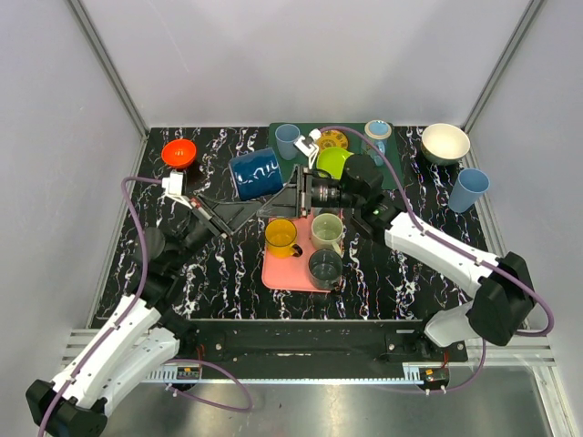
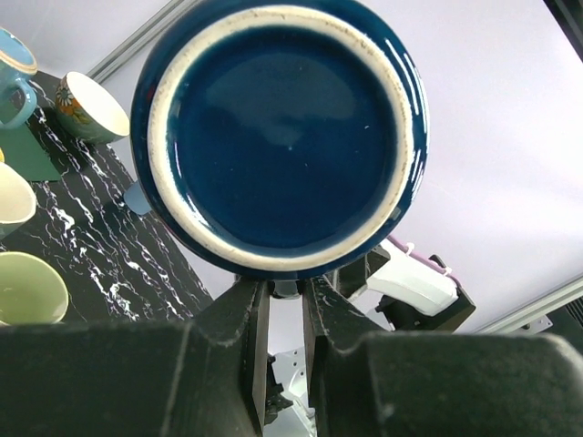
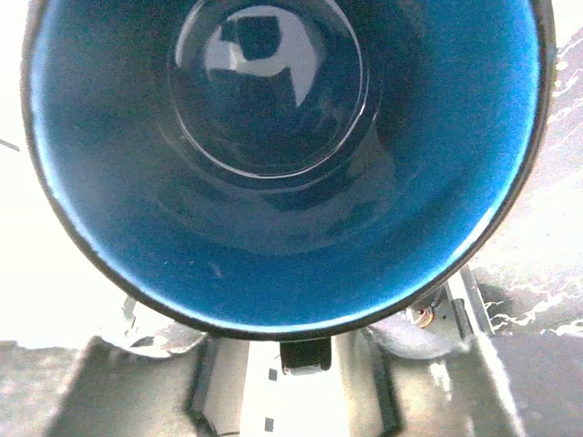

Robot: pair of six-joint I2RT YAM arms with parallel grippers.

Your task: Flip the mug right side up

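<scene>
The left gripper [image 2: 287, 293] is pressed nearly together at the lower edge of the dark blue mug [image 1: 258, 175], pinching what looks like its handle. The mug lies on its side between the two grippers, base toward the left one, mouth toward the right gripper [image 3: 296, 353] — whose jaws stand apart just under the rim.

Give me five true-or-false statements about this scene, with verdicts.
1. The dark blue mug is tipped on its side. True.
2. The left end effector stands wide open. False: it is shut, just below the mug's base.
3. The right wrist view looks into the mug's mouth. True.
4. The yellow mug stands on a green mat. False: on the pink mat.
5. The orange bowl sits far right. False: far left.
</scene>
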